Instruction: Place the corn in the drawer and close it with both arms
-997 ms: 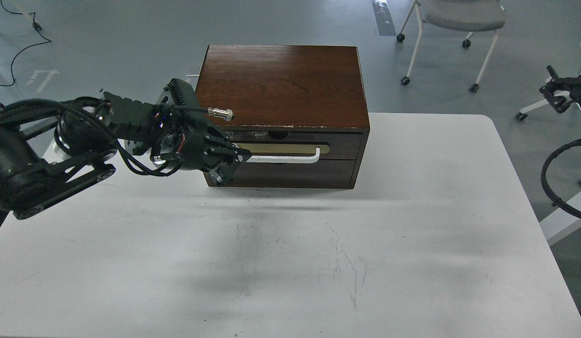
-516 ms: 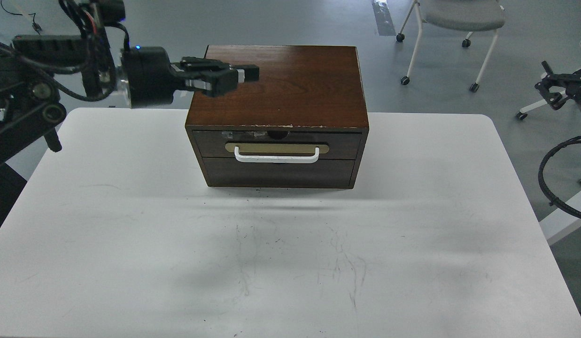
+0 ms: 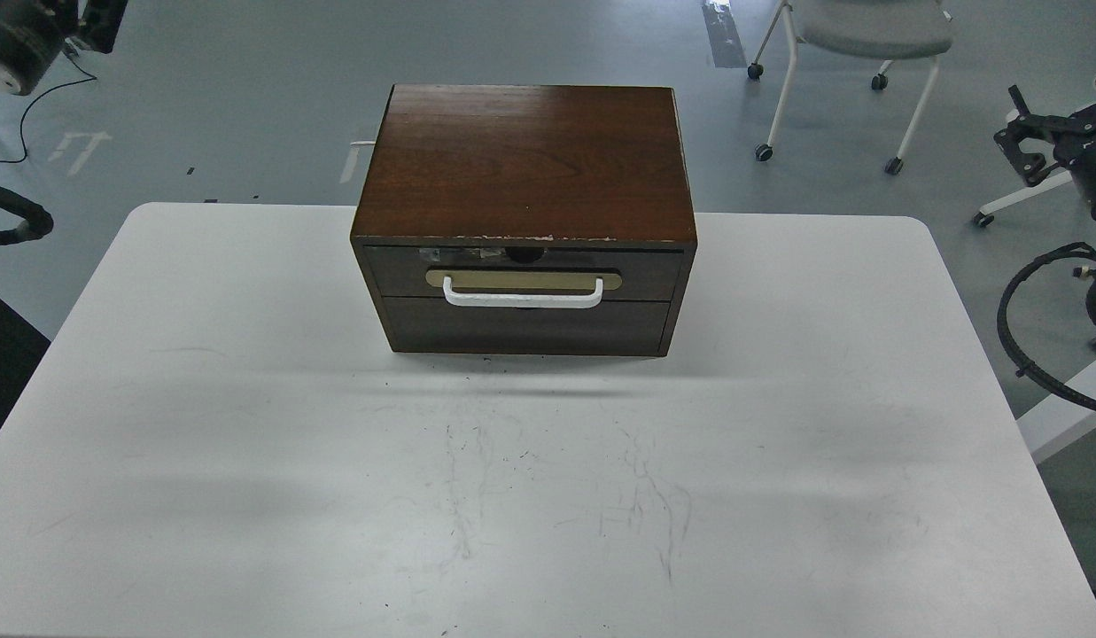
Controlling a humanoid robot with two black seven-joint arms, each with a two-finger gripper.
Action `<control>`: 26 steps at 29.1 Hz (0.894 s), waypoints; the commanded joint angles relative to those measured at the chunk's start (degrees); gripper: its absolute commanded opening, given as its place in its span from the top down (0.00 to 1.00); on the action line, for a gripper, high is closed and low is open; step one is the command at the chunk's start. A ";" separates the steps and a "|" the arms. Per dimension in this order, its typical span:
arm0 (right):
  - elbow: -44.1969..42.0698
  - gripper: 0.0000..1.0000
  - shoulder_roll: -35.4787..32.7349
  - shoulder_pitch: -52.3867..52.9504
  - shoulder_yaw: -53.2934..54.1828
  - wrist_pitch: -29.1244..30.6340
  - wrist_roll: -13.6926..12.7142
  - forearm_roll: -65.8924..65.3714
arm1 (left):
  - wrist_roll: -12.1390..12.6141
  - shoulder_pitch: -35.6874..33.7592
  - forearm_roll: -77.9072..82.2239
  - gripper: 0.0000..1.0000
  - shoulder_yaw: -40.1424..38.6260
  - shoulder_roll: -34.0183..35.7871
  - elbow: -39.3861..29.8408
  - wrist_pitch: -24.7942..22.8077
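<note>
On the white table (image 3: 246, 443), toward its far edge, sat the dark wooden cabinet (image 3: 525, 159), square to the head view. Drawer (image 3: 521, 270) was fully shut, front flush with the cabinet frame. White bar handle (image 3: 523, 298) ran horizontally across the brass plate (image 3: 523, 278), nothing touching it. Chipped, taped strip showed along the top edge just above the drawer front. Plain lower panel (image 3: 525, 326) sat directly beneath, also flush.

Corn was not visible anywhere in view; with the drawer shut, its interior could not be seen, so the corn's location could not be confirmed.

Left arm (image 3: 16, 40) showed only as a dark segment with a silver ring at the top-left corner, well apart from the cabinet; a loop of black cable (image 3: 20, 221) hung at the left edge lower down. Its gripper was out of frame, so no read on how far the fingers stood apart or whether they had anything.

Right gripper (image 3: 1022, 142) sat at the far right edge, above the floor and well off the table. It was small, dark and partly cropped; fingers could not be separated, so its opening could not be judged. Nothing visibly in it. Black cable loop (image 3: 1013, 328) hung below it.

Behind the table: grey floor and a grey-seated chair (image 3: 866, 35) on castors, top right. Tabletop carried faint scuff marks near the middle front.
</note>
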 commanded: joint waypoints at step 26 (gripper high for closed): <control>-6.20 0.00 11.16 -2.80 9.51 -0.02 -0.05 0.71 | 0.45 11.28 -8.60 0.02 -0.20 -9.20 3.39 -0.01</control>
